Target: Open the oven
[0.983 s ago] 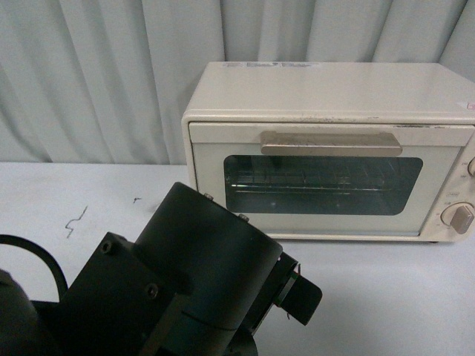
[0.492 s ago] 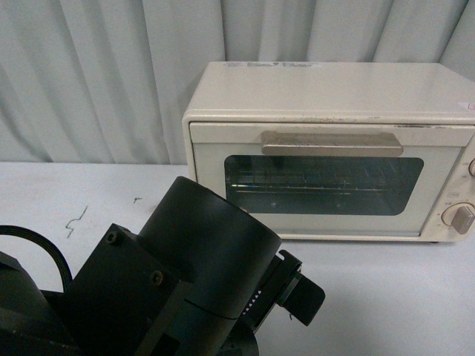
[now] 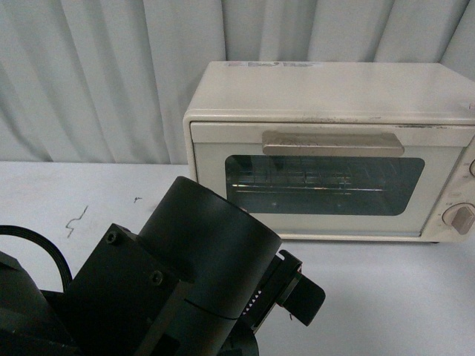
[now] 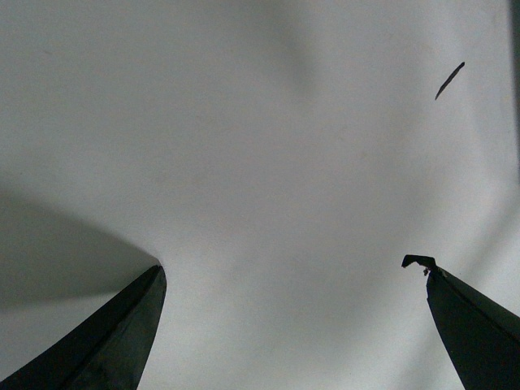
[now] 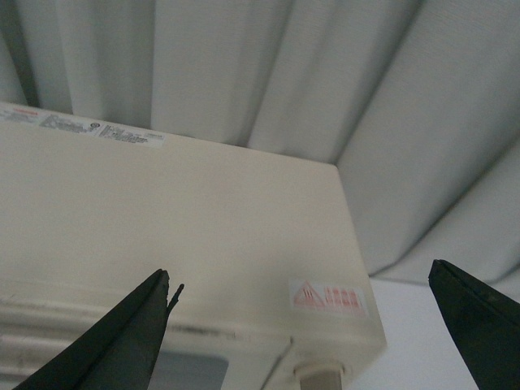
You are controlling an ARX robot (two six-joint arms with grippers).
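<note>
The cream-white oven [image 3: 326, 96] stands on the table at the right of the front view, its glass door [image 3: 324, 185] shut, with a beige bar handle [image 3: 332, 143] and a knob [image 3: 459, 217] at its right edge. A wire rack shows behind the glass. My left arm fills the lower left of the front view; its gripper [image 4: 292, 272] is open over bare white table. My right gripper [image 5: 301, 280] is open and empty, above the oven's top [image 5: 162, 211] near its right front corner, where a red warning sticker [image 5: 329, 296] sits. The right arm itself is out of the front view.
A pleated grey curtain [image 3: 104, 74] hangs behind the table. The white table [image 3: 386, 297] runs in front of the oven, with small dark marks [image 3: 74, 220] at the left. One dark mark [image 4: 449, 80] shows in the left wrist view.
My left arm has shifted slightly, its dark housing now a little higher and further right in the front view. The oven door stays shut.
</note>
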